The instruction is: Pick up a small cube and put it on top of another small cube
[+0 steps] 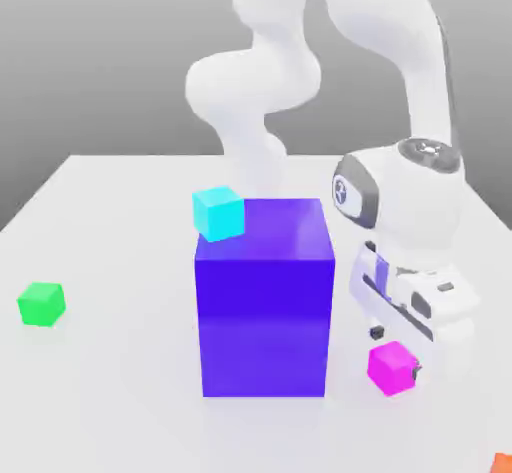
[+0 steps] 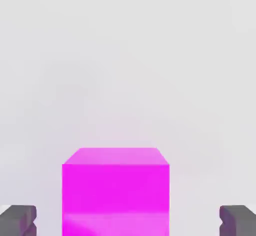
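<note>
Exterior view: big violet block (image 1: 264,301) stands between magenta cube (image 1: 391,367) and green cube (image 1: 41,304).

orange cube (image 1: 503,462) cut by frame corner, fingers (image 2: 19,221) partly cropped

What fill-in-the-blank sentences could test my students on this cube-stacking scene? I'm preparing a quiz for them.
1. The end effector stands open around the ____ cube.
2. The cyan cube rests on top of the big ____ block.
3. The green cube lies toward the exterior view's ____ edge.

Missing words: magenta; blue-violet; left
</note>
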